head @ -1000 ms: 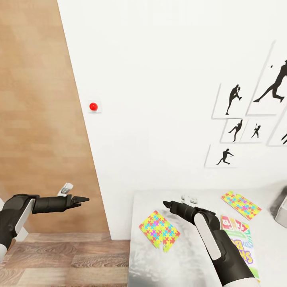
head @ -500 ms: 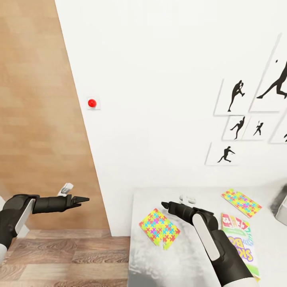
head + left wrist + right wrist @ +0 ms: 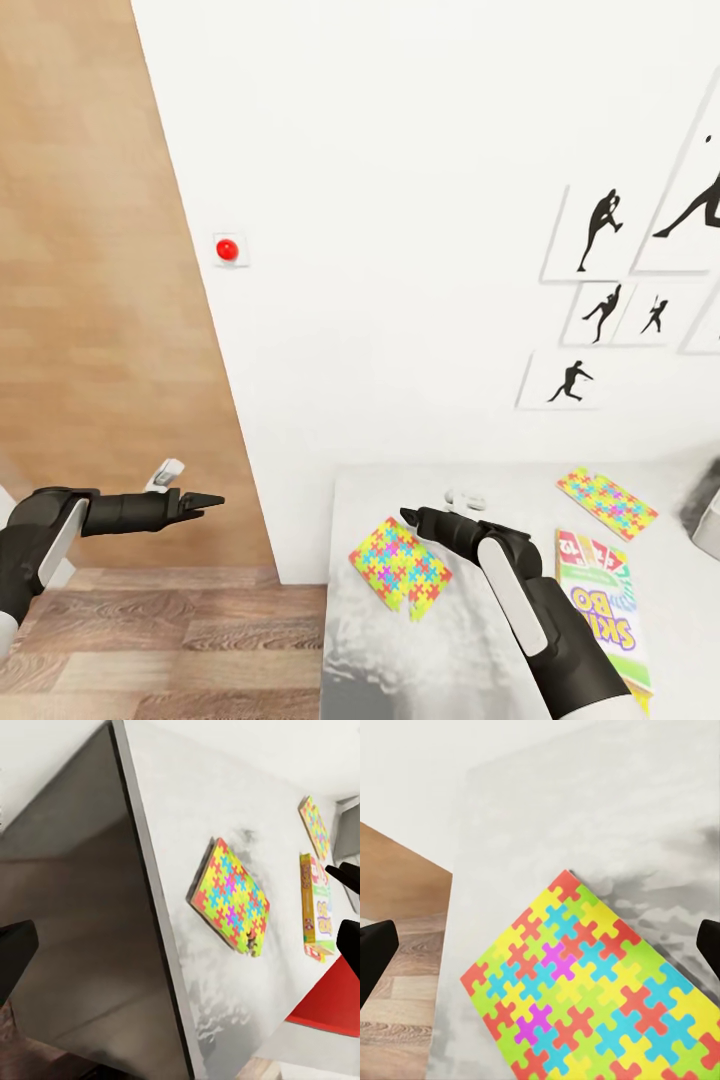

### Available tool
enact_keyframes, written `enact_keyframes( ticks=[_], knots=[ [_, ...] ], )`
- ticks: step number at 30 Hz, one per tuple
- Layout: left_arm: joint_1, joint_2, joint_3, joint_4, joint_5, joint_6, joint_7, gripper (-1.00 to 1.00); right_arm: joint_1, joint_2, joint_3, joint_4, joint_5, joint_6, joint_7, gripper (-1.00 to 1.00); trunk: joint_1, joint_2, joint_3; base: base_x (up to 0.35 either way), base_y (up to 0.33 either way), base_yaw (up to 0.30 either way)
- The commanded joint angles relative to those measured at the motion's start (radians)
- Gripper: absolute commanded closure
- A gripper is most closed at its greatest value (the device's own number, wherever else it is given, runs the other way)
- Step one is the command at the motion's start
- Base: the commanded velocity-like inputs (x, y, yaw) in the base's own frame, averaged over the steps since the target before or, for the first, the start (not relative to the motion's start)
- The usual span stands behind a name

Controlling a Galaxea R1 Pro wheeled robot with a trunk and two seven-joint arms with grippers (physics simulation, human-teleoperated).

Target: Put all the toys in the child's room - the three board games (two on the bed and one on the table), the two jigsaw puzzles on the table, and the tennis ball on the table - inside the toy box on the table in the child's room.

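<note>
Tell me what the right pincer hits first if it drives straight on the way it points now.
Most likely the near jigsaw puzzle. The right pincer sits above the table, and its wrist camera looks straight down on that puzzle between the fingers. Depth is unclear, so it might meet bare tabletop beside it.

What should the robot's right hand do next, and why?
Probably lower the right gripper onto the near jigsaw puzzle. It hangs just above that puzzle's far corner, holds nothing, and its fingers look spread wide. The puzzle lies flat near the table edge, not yet in the toy box.
</note>
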Motion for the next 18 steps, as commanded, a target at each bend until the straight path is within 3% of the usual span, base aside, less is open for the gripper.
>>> enact_keyframes(
  ticks=[1,18],
  knots=[
    [-0.001,0.000,0.000,0.000,0.000,0.004,-0.003,-1.00,0.000,0.000,0.001,-0.003,-0.011,0.002,-0.010,-1.00,0.001,-0.002,-0.004,0.000,0.000,0.000],
    [-0.001,0.000,0.000,0.000,-0.002,0.001,-0.002,-1.00,0.004,-0.001,0.000,-0.005,-0.013,0.001,-0.007,-1.00,0.001,-0.002,-0.011,0.000,0.000,0.000]
  ],
)
